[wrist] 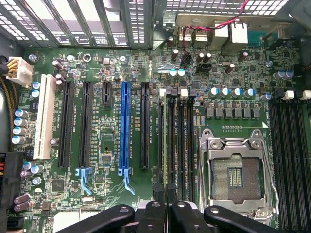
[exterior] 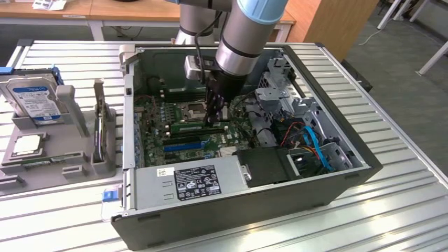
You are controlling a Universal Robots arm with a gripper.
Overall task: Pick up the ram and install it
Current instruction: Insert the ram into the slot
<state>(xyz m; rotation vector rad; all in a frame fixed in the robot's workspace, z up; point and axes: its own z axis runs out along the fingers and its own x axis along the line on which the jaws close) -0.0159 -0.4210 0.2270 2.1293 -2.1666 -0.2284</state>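
**While the gripper hangs inside the case, ram and slots run the same way**

As you look into the open computer case [exterior: 231, 215] on the table [exterior: 399, 210], you find the gripper [exterior: 212, 119] lowered to the motherboard [exterior: 157, 131]. It sits just beside the empty processor socket [exterior: 194, 109], on the exterior view's right of it. The gripper is pressed nearly together, and it seems to pinch the ram [exterior: 190, 127], the green stick standing on edge directly beneath it. I judge the stick held, though you cannot tell from this angle whether its lower edge already sits in a slot or rides just above one.

Keep your eye on the one relation that counts. The ram's long axis runs across the exterior view from left to right. The gripper meets it nearer the end on the exterior view's right, so more of the stick reaches out toward that view's left.

In the wrist view, the memory slots [wrist: 177, 141] run straight away from the gripper [wrist: 167, 206]. They lie parallel to the blue expansion slot [wrist: 125, 128] and between it and the processor socket [wrist: 235, 177]. The jaws close across that line, so a thin stick between them lies lengthwise along the slots. By my reading the length is lined up. What you should check is the sideways match to one slot and the height above it.
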